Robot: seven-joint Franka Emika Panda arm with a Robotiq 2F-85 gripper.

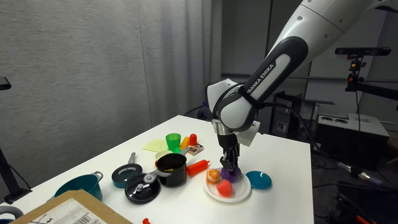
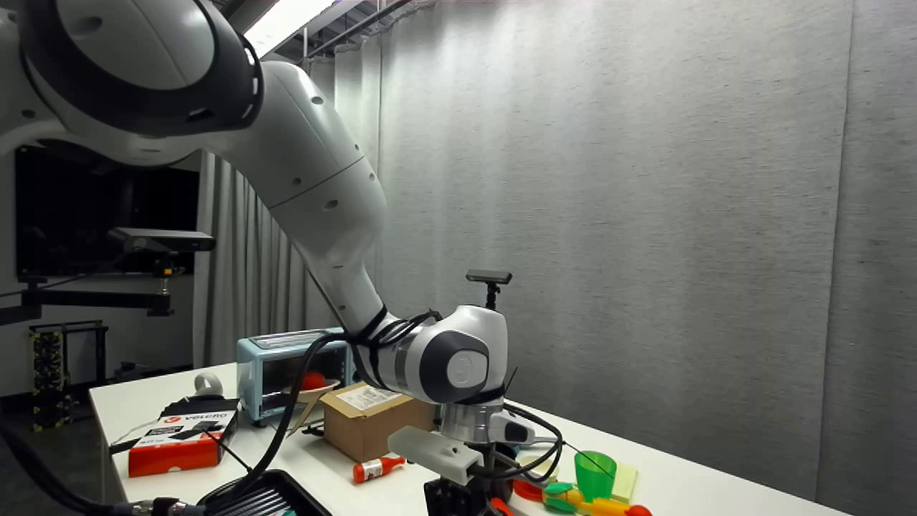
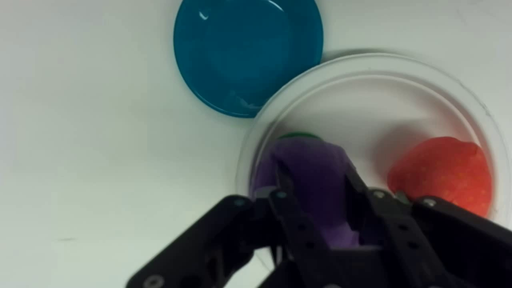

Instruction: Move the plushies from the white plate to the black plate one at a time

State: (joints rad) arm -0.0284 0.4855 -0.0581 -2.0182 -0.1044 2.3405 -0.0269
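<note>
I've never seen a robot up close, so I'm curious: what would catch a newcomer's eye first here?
The eye probably goes first to the big white arm angled down over the table. In the wrist view, its black tool pinches the purple plushie on the white plate, near a red plushie. In an exterior view, the bright green cup stands out behind the black pot.
</note>
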